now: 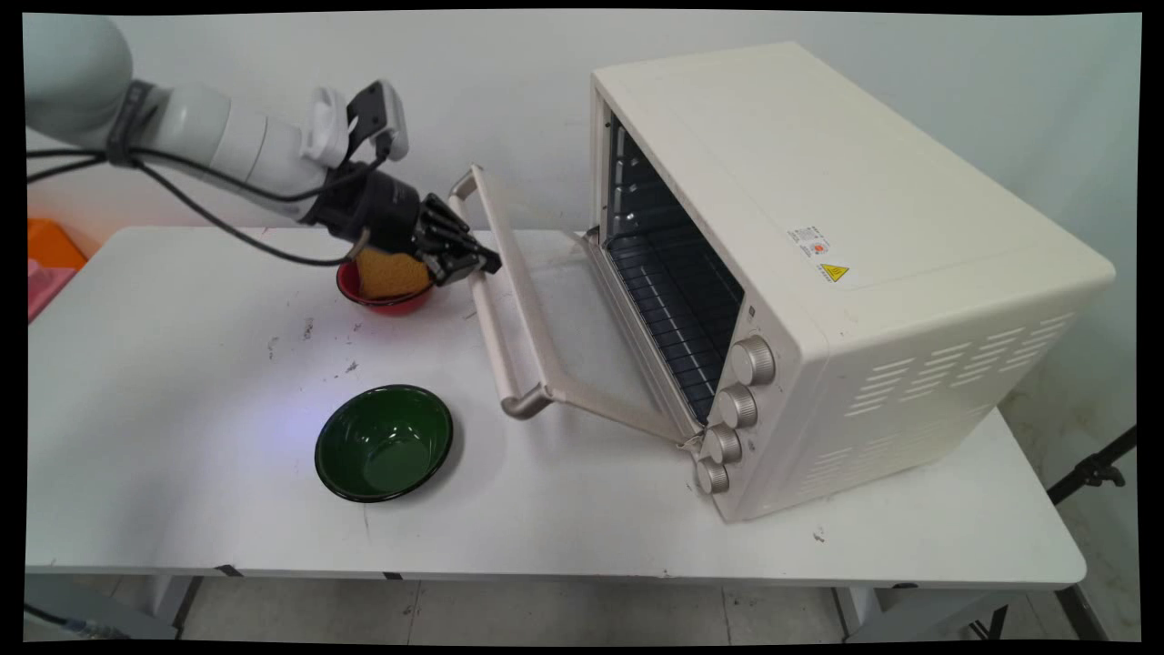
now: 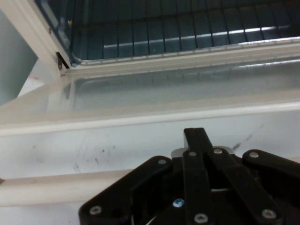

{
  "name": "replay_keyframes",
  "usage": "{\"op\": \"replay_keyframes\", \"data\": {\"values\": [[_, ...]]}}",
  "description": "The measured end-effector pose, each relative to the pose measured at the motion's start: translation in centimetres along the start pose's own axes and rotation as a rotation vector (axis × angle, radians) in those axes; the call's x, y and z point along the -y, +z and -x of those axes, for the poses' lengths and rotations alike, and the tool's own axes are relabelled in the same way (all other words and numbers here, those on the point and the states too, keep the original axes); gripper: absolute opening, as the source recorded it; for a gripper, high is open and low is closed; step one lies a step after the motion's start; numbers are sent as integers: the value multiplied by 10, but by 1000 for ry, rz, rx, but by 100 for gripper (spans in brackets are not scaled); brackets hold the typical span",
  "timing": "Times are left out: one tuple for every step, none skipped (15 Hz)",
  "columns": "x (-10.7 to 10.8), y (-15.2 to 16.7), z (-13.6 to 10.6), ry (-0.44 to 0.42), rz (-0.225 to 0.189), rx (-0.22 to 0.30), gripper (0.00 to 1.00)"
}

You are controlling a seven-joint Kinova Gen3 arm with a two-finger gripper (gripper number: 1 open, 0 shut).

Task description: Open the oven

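My gripper [image 1: 480, 264] is shut with nothing between its fingers. It hovers at the far end of the handle [image 1: 488, 314] of the cream toaster oven's [image 1: 818, 227] door [image 1: 555, 309], which hangs part-way open. In the hand view the joined fingertips [image 2: 196, 137] reach over the pale handle bar [image 2: 47, 192], above the strip of table in front of the door's glass [image 2: 164, 93]. Past the glass lies the dark oven cavity with its wire rack [image 2: 187, 28]. Right behind the gripper stands a red bowl [image 1: 386, 300] with a yellow spongy block [image 1: 391, 273] in it.
An empty dark green bowl [image 1: 384, 443] sits near the table's front, left of the door. The oven fills the right half of the white table [image 1: 182, 364], its knobs [image 1: 737, 409] facing left. Orange and pink things [image 1: 50, 259] lie at the far left edge.
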Motion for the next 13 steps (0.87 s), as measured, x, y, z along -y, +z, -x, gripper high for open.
{"op": "replay_keyframes", "data": {"values": [[1, 2, 8, 3, -1, -4, 0], [1, 3, 15, 6, -1, -6, 0], [1, 4, 23, 10, -1, -10, 0], [2, 5, 30, 13, 0, -12, 0], [2, 6, 37, 15, 1, -15, 0], [3, 7, 44, 17, 1, -17, 0], [3, 8, 51, 19, 1, -19, 0], [3, 8, 56, 20, 1, -21, 0], [4, 8, 62, 21, 2, -23, 0], [4, 8, 67, 22, 3, -25, 0], [4, 8, 71, 22, 4, -28, 0], [5, 7, 76, 23, 6, -30, 0], [5, 5, 80, 24, 7, -33, 0]]}}
